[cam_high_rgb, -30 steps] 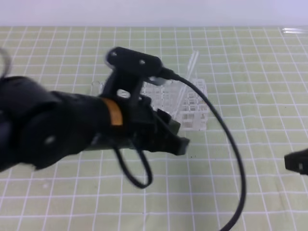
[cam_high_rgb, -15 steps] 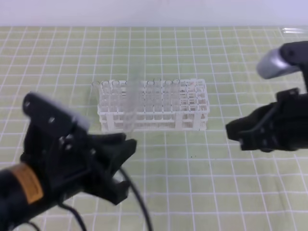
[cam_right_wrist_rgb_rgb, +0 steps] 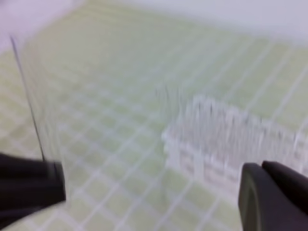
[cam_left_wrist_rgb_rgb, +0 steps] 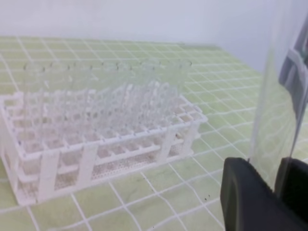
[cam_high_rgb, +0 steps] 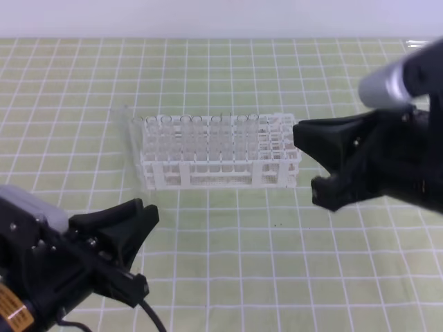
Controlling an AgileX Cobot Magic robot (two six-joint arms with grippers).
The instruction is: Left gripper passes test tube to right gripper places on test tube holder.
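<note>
1. My left hand (cam_high_rgb: 142, 245) pinches the tube (cam_left_wrist_rgb_rgb: 281, 96), upright, low left.
2. Right hand (cam_high_rgb: 311, 162) is open, empty, beside the rack (cam_high_rgb: 221, 176).
3. Tube lies well left of it.

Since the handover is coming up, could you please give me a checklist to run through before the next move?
1. Test tube gripped in the left claw: ok, pinched near its lower end.
2. Tube close to upright: ok, only a slight lean.
3. Right claw open to receive: ok, its jaws are open.
4. Claws near enough to pass the tube: not ok, the high view shows them well apart.
5. Free holes in the test tube holder: ok, the back rows look empty; other tubes stand at the front.
6. Tube undamaged: cannot tell.
</note>
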